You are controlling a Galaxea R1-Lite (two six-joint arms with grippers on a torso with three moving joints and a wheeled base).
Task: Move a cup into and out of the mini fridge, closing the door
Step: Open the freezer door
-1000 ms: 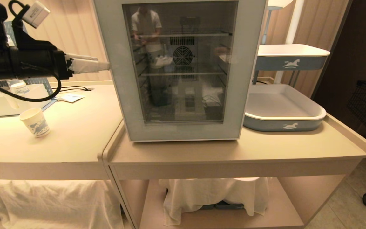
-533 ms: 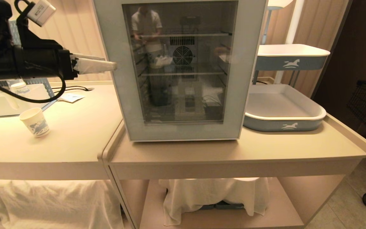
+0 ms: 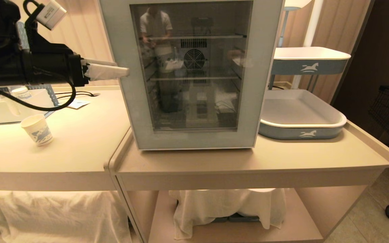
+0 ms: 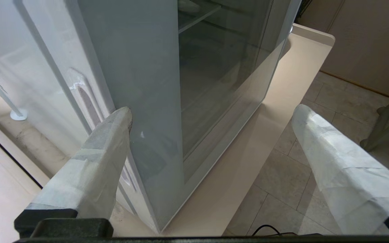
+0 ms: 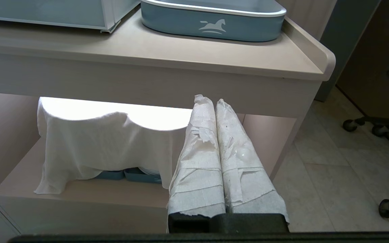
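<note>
L gripper spread wide, empty, straddling door edge w/ one finger by mini fridge side wall. Door shut, upright, handle side at fingertips. Cup well below and behind L gripper, on counter. R gripper pressed together, parked low, farther off. Count: 1 fridge, 1 loose cup.

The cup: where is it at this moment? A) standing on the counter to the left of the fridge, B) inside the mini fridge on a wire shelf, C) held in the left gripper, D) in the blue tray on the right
A: the cup stands upright on the counter, apart from the mini fridge and below the open, empty left gripper.
</note>
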